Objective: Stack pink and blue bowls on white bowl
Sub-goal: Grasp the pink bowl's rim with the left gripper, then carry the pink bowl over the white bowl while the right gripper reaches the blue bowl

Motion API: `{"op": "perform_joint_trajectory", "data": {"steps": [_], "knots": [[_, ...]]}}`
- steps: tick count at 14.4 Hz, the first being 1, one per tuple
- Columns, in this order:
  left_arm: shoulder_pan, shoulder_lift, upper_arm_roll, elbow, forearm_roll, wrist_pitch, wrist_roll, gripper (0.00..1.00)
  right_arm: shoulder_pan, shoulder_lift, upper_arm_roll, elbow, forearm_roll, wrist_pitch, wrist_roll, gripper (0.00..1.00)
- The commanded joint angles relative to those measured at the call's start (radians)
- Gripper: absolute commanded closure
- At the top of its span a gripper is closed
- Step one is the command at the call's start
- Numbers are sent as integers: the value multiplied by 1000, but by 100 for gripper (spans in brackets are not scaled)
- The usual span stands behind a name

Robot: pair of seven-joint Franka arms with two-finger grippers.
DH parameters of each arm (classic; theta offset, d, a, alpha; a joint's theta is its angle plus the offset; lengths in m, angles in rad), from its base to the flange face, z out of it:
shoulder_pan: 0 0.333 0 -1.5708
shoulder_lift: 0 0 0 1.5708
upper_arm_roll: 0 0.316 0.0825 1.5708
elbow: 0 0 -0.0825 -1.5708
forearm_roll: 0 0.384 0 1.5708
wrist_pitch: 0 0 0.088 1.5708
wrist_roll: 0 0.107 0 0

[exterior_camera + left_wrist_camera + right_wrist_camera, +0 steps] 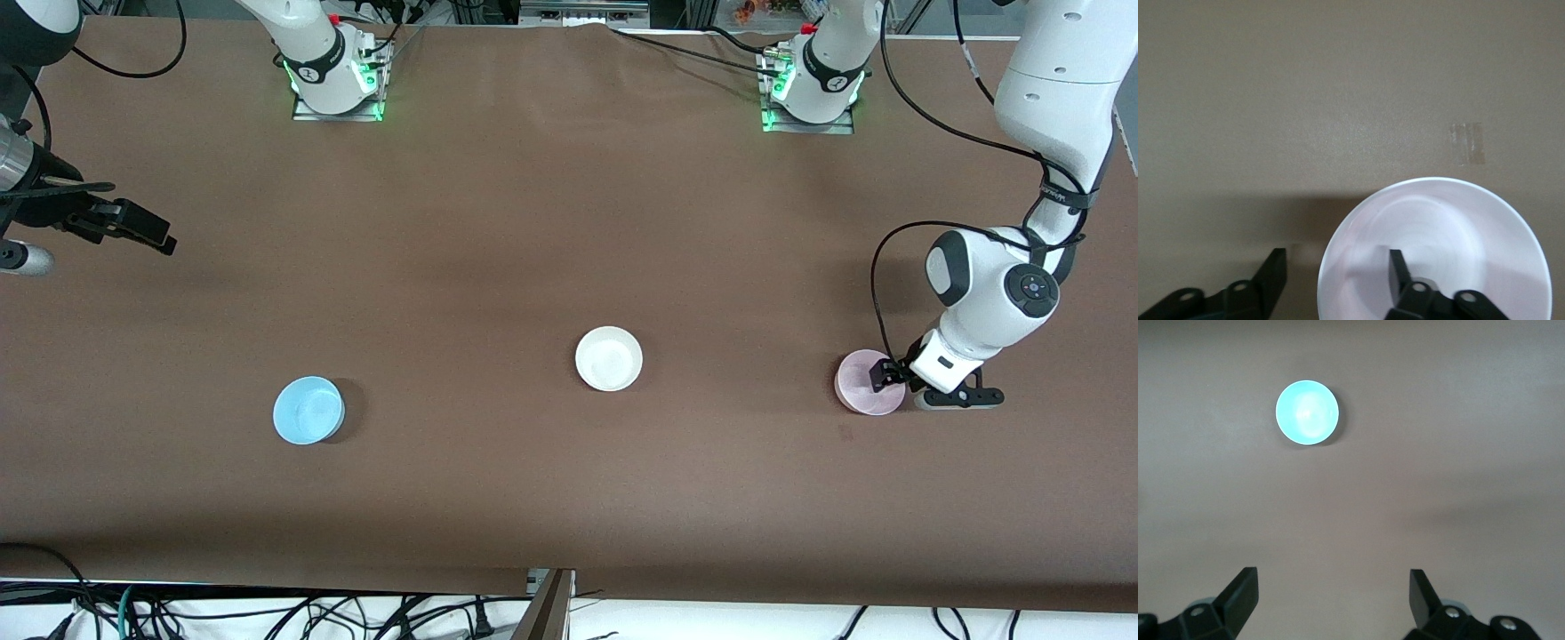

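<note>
The pale pink bowl (859, 384) stands upright on the brown table toward the left arm's end. My left gripper (896, 373) is open and down at its rim, with one finger inside the bowl and one outside. In the left wrist view the pink bowl (1458, 227) fills the space by my left gripper (1336, 259). The white bowl (609, 358) stands mid-table. The light blue bowl (308, 410) stands toward the right arm's end and also shows in the right wrist view (1307, 412). My right gripper (158, 236) (1333, 577) is open, empty, and held above the table at the right arm's end.
The two arm bases (336, 84) (811, 98) stand on the table's edge farthest from the front camera. A small patch of clear tape (1467, 143) lies on the table near the pink bowl. Cables (267, 613) hang below the table's near edge.
</note>
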Motion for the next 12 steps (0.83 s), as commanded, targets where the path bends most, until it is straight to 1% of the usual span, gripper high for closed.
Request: {"op": "perform_joint_trajectory", "data": {"steps": [1, 2, 3, 4, 9, 12], "knots": [[4, -61, -3, -28, -10, -38, 4, 66, -7, 4, 5, 20, -2, -9, 8, 0], [4, -70, -3, -28, -10, -52, 5, 82, -7, 4, 5, 20, -2, -8, 8, 0], [4, -69, -3, -31, -10, -57, 8, 95, -7, 4, 5, 20, -3, -9, 8, 0], [4, -61, -3, -31, -10, -57, 12, 100, -7, 4, 5, 20, -2, -12, 11, 0], [4, -58, -3, -32, -8, -57, 7, 100, -5, 4, 5, 20, 1, -5, 14, 0], [3, -75, -11, -21, -11, -58, -21, 100, -5, 4, 5, 20, 1, -5, 5, 0]]}}
